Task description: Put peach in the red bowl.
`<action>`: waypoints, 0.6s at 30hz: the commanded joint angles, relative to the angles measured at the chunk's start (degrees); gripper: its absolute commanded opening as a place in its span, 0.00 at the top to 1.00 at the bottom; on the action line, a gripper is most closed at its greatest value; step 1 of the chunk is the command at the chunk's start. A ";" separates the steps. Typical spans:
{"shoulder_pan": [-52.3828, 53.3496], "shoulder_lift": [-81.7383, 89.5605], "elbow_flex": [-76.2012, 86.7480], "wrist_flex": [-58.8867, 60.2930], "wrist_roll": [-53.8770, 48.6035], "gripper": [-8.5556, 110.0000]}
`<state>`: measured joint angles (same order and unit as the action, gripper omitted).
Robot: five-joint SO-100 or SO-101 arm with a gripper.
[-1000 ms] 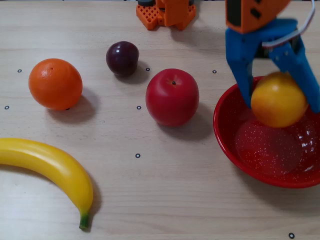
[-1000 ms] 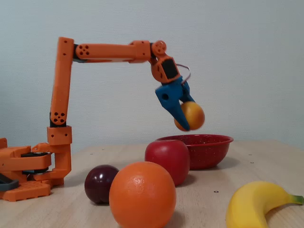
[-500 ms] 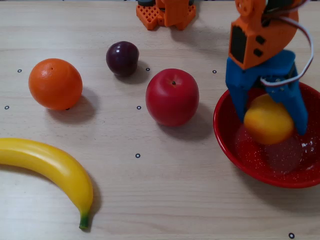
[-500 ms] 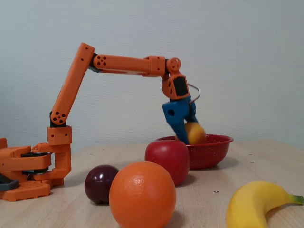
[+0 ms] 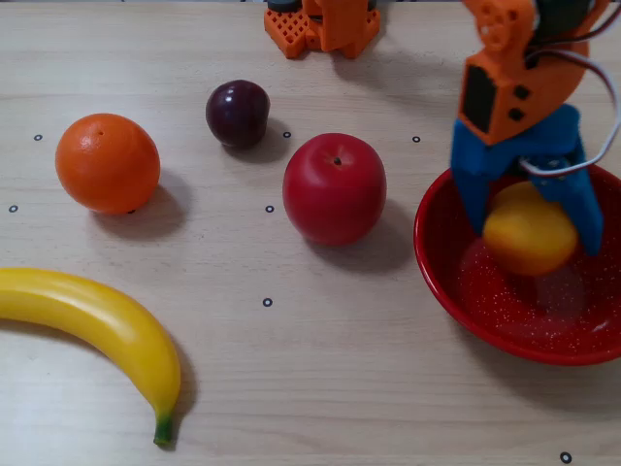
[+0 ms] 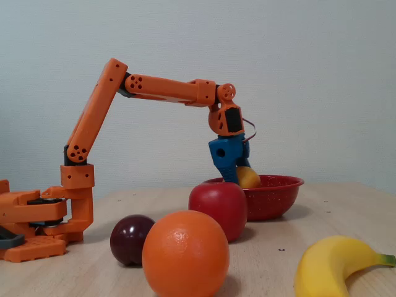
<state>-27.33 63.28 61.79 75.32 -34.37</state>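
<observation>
**Jaws hold the peach low inside the bowl**

Jaws [image 5: 532, 231] are closed around the peach [image 5: 530, 234], one blue finger [image 5: 473, 186] on each side of it as the top-down fixed view shows. They point straight down, so the fruit hangs directly beneath the wrist and over the middle of the red bowl [image 5: 441, 282] in that view, clear of the rim on the apple's side.

From the side fixed view, the peach [image 6: 248, 178] sits partly below the bowl's rim [image 6: 281, 183], much of it showing above the edge. Whether it already touches the bowl's floor cannot be told from either view.

The peach is round, so no long axis matters; what counts is the short drop left under it. I judge the placing step nearly done: the next move calls for parting the fingers, and the fruit may roll a little once freed.

On the worktop [image 5: 320, 369] the apple [image 5: 334, 187] stands just beside the bowl, clear of the arm.
</observation>
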 commanded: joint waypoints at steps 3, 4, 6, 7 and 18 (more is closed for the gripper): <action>-0.09 3.52 -7.91 -0.18 -1.93 0.65; 0.00 3.69 -7.91 -0.26 -1.93 0.62; 0.18 4.13 -8.00 0.62 -2.46 0.60; 0.18 4.39 -8.00 1.32 -3.25 0.59; 1.58 9.49 -8.00 -1.32 -3.60 0.54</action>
<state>-27.07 63.37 61.79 75.23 -37.18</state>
